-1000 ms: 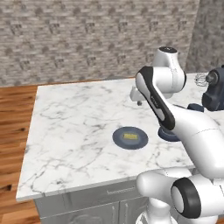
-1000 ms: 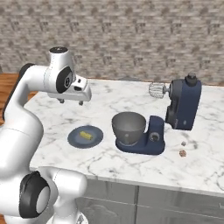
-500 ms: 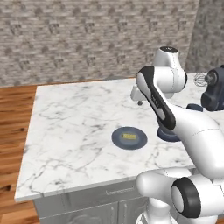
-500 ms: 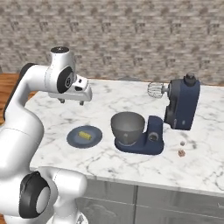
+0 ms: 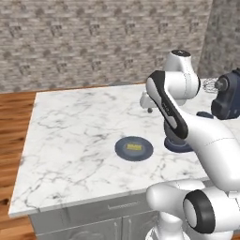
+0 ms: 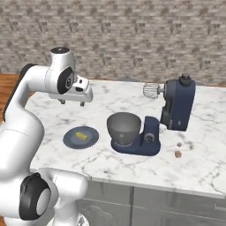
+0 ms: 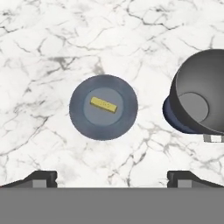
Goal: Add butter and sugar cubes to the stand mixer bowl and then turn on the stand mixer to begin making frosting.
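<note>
Two dark fingers (image 7: 112,175) stand wide apart with nothing between them, hanging high above the marble tabletop (image 6: 207,159) and pointing straight down at it. Right below in the hand view sits the dark blue-grey plate (image 7: 78,116), and on it, near the middle, lies the butter (image 7: 103,104), a little yellow stick, well clear of the fingers. Beside the plate, apart from it, is the stand mixer bowl (image 7: 199,103), grey and empty, seated on the flat base of the stand mixer (image 6: 178,106). From the right base view the navy head is tilted back, whisk up and clear of the bowl. Over on the far side of the mixer, the sugar cubes (image 6: 178,154) lie loose on the tabletop, near the base.
</note>
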### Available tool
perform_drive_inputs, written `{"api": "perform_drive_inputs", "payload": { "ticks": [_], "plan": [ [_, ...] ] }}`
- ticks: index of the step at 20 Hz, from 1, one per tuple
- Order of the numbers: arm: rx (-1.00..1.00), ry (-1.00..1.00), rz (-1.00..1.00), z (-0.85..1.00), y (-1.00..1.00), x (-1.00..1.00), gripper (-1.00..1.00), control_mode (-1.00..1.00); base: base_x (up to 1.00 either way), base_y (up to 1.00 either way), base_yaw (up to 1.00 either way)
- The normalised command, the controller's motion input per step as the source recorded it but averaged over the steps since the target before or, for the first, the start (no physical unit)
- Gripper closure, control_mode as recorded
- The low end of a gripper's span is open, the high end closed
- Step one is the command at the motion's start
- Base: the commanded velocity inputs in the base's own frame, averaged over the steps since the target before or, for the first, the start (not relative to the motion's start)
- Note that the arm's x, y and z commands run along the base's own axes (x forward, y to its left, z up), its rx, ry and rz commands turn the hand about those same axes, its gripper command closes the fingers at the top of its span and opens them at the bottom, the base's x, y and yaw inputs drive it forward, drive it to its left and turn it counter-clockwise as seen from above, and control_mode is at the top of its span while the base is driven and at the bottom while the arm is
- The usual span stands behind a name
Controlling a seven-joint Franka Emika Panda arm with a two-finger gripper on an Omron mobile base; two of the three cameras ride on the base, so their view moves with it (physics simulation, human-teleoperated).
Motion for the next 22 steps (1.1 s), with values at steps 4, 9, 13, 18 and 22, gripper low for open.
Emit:
{"api": "perform_drive_inputs", "payload": {
  "ticks": [4, 9, 13, 18, 22],
  "plan": [
    [0.0, 0.0, 0.0, 0.0, 0.0, 0.0, -1.0, 1.0, 0.27, -0.29, 0.0],
    [0.0, 0.0, 0.0, 0.0, 0.0, 0.0, -1.0, 1.0, 0.56, -0.02, 0.0],
    [0.0, 0.0, 0.0, 0.0, 0.0, 0.0, -1.0, 1.0, 0.8, 0.06, 0.0],
    [0.0, 0.0, 0.0, 0.0, 0.0, 0.0, -1.0, 1.0, 0.61, 0.15, 0.0],
    [0.0, 0.0, 0.0, 0.0, 0.0, 0.0, -1.0, 1.0, 0.01, 0.0, 0.0]
  ]
}}
